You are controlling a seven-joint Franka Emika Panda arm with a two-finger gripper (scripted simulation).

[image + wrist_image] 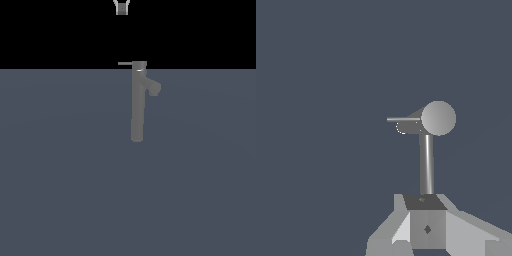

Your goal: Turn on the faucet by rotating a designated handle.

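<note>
Exterior view: the claw (121, 7) hangs at the frame's upper edge, fingers pointing down, slightly parted and empty. The faucet (138, 102) stands upright on the blue-grey tabletop (60, 175), well below the claw. Its thin handle (125, 63) juts from the faucet's top cap toward the exterior view's left, almost directly under the claw.

Wrist view: the claw (426, 227) looks down on the faucet (438, 118); its handle (402, 119) sticks out sideways, untouched.
</note>
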